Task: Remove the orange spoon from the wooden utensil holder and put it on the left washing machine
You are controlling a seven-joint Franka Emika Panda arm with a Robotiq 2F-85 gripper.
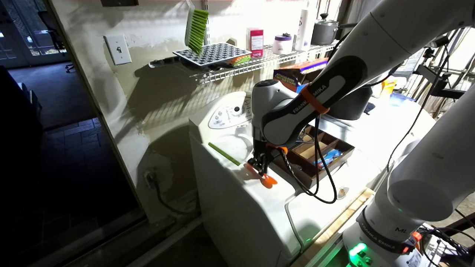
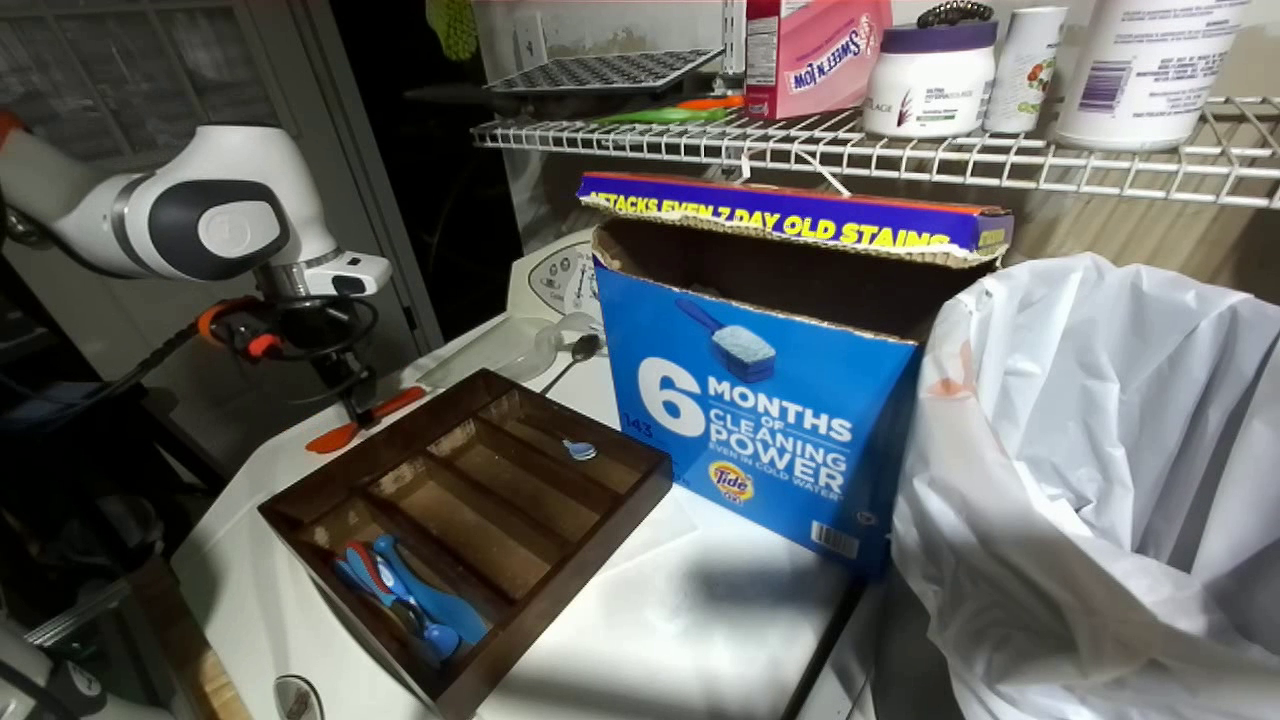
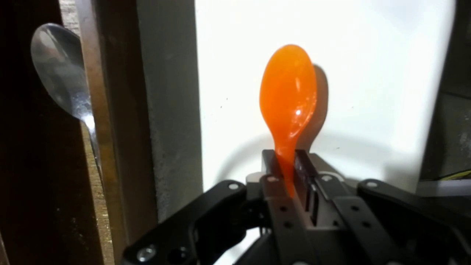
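Black and closest to the wrist camera, the jointed two-fingered gripper (image 3: 286, 162) pinches the slim, plastic-looking, bright orange spoon (image 3: 289, 92) by its handle. That spoon is out of the low, dark-brown, divided wooden utensil holder (image 2: 560, 592) and sits low over the large, white, smooth-topped left washing machine (image 1: 237, 207), on the strip between the holder and the tabletop's outer edge, bowl toward the front edge. Its dark shadow (image 3: 322, 94) falls just beside the bowl, yet whether the spoon touches the surface I cannot tell. Letting go looks like the step due, and trouble would start there: dropped from above, the spoon could rock on its rounded bowl and slide off the outer edge, which looks to curve downward. Pressed too low, the bowl would likely meet the top first and twist the narrow handle askew in the grip. Spreading the gripper too wide might knock the holder's nearby wall and shift it. Towards the back corner, along the outer edge, a thin, straight, pale green utensil (image 1: 223, 154) ends near the spoon's handle; a careless sideways retreat could sweep it over. Farther out, a thin, black, looped cable (image 1: 328, 202) hangs below the white jointed arm (image 1: 386, 33) and crosses the holder in an exterior view; if it rests lower than it seems, lifting could snag a corner of the holder.
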